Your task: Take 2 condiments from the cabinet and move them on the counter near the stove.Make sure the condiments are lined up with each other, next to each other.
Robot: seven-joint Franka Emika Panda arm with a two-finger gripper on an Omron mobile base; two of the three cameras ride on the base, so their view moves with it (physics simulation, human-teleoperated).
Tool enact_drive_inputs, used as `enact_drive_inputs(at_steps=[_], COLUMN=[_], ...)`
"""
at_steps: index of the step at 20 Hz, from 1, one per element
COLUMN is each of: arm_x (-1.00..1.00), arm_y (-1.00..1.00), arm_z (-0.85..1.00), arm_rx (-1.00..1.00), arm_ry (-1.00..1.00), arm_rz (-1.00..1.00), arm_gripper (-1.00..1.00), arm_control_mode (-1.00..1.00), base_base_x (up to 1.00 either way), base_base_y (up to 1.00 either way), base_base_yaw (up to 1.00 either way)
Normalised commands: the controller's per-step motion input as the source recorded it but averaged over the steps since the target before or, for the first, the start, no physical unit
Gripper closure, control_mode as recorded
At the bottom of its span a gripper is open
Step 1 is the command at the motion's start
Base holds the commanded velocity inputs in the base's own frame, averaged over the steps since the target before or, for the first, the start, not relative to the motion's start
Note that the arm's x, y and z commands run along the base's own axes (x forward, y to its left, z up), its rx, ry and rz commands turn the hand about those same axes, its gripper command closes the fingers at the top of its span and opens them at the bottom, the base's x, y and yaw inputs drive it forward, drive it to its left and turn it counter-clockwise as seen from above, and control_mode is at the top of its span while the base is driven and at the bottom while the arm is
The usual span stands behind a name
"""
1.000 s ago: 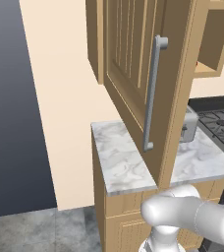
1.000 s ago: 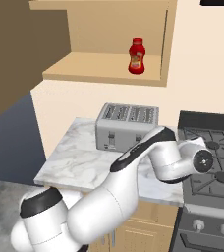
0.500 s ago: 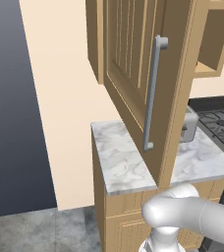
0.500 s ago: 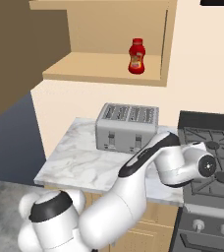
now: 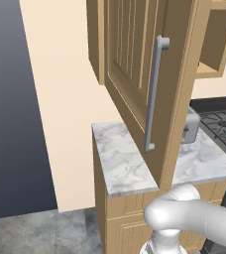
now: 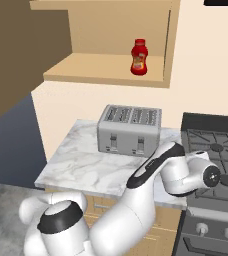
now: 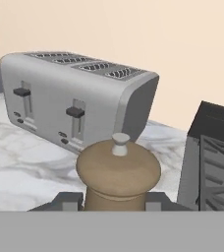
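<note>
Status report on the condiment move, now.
Tool shut on wooden shaker, low over the counter beside the stove. Red bottle on the cabinet shelf. Toaster close ahead.

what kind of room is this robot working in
A kitchen, and a rendered one. A four-slot toaster sits on a marble counter next to a black stove with cast grates, and a wooden wall cabinet above holds a red condiment bottle.
</note>
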Motion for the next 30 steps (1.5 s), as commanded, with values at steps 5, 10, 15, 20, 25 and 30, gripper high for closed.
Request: enact_drive_inputs(at_steps=[5, 10, 15, 20, 25, 30], arm_x=[0.0, 0.01, 0.1, 0.12, 0.1, 0.18], arm_y=[0.0, 0.0, 0.0, 0.0, 0.0, 0.0], arm_z=[-0.48, -0.36, -0.21, -0.2, -0.27, -0.22], arm_rx=[0.0, 0.03, 0.04, 0.02, 0.0, 0.03], arm_ry=[0.0, 0.0, 0.0, 0.0, 0.0, 0.0], arm_rz=[0.0, 0.0, 0.0, 0.0, 0.0, 0.0], arm_gripper=[1.0, 1.0, 1.0, 1.0, 1.0, 1.0], arm_control_mode=[-1.0, -1.0, -1.0, -1.0, -1.0, -1.0], base_base_x=[0.0, 0.0, 0.0, 0.0, 0.0, 0.0], base_base_y=[0.0, 0.0, 0.0, 0.0, 0.0, 0.0], base_base_yaw=[0.0, 0.0, 0.0, 0.0, 0.0, 0.0])
